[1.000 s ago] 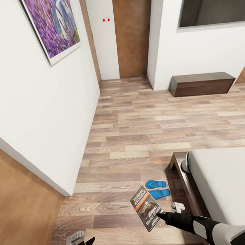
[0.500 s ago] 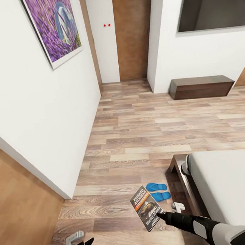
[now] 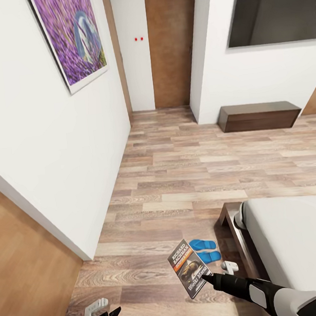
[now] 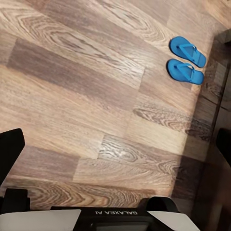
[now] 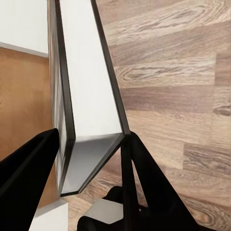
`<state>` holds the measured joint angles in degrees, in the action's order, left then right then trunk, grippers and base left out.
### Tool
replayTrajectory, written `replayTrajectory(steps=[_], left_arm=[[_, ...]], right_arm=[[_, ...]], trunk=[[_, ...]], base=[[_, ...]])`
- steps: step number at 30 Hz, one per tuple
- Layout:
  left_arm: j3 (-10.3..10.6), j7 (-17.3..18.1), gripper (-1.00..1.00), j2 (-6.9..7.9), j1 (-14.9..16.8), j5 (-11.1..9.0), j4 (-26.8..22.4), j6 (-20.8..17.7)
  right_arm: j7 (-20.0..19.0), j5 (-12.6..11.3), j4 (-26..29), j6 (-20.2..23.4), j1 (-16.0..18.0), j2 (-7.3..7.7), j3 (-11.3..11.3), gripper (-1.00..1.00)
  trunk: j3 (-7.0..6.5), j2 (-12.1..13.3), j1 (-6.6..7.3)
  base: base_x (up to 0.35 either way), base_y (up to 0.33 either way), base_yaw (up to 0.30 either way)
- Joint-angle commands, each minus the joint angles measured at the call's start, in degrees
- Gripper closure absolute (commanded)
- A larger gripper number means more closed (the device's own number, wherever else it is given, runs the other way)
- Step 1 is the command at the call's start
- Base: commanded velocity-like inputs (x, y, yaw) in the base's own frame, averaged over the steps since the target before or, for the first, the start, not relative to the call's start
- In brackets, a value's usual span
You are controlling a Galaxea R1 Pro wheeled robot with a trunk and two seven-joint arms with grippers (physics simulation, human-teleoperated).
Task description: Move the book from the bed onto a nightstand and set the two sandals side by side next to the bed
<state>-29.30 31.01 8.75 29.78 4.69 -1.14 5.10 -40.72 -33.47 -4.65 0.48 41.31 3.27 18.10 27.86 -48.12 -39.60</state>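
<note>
Head view: the right gripper (image 3: 207,277) is clamped on the lower edge of the book (image 3: 189,267), held up over the wood floor (image 3: 179,175) near the bed (image 3: 295,245). The two sandals (image 3: 205,250) lie side by side just left of the bed's corner. The left gripper (image 3: 115,314) hangs low at left; I cannot tell how its fingers stand here.

Left wrist view: its fingers are spread apart, empty, above the floor, the sandals (image 4: 186,60) farther off.

Right wrist view: both fingers press on the book (image 5: 89,96).
</note>
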Motion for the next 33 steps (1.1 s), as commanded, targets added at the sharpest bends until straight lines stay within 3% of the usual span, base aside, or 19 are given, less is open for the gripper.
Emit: replayTrajectory(steps=[1,33], left_arm=[[-0.3,0.1,-1.0,0.03,0.0,0.5,0.1,0.4],[-0.3,0.1,-1.0,-0.05,0.0,0.5,0.1,0.3]], right_arm=[[-0.3,-0.6,-0.2,0.1,0.1,-0.02,0.4,1.0],[-0.3,-0.6,-0.2,0.1,0.1,-0.02,0.4,1.0]], trunk=[[-0.04,0.0,-0.01],[-2.99,0.0,-0.01]], base=[[0.0,0.0,0.0],[0.0,0.0,0.0]])
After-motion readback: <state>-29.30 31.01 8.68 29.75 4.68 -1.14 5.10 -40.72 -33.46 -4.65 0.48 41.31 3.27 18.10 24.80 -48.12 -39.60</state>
